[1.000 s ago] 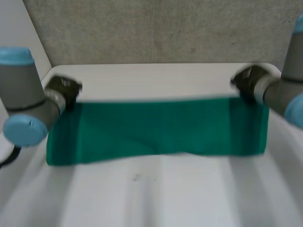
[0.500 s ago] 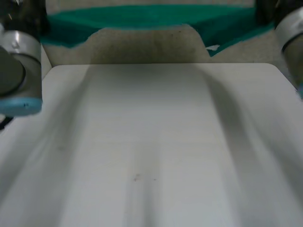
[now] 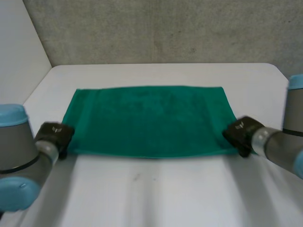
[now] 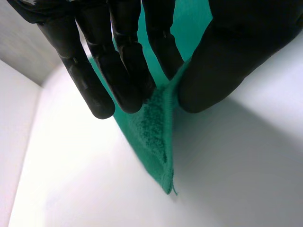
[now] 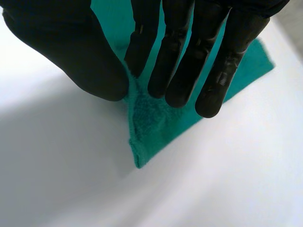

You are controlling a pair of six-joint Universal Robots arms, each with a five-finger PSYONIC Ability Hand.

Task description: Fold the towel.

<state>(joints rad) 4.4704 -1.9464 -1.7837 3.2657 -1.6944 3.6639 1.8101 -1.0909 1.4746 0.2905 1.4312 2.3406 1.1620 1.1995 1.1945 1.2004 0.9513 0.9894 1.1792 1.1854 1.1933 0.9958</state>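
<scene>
- Head view: the green towel (image 3: pixel 150 120) is seen spread flat in the middle of the white table (image 3: pixel 156 194), somewhat closer to the far edge. The left hand (image 3: pixel 54 137) is placed at the towel's near left corner, and the right hand (image 3: pixel 239 135) at its near right corner.
- Left wrist view: a corner of the towel (image 4: pixel 154 137) is pinched between the thumb and the fingers of the left hand (image 4: pixel 227 52).
- Right wrist view: a corner of the towel (image 5: pixel 151 123) is gripped in the same way by the right hand (image 5: pixel 80 52).
</scene>
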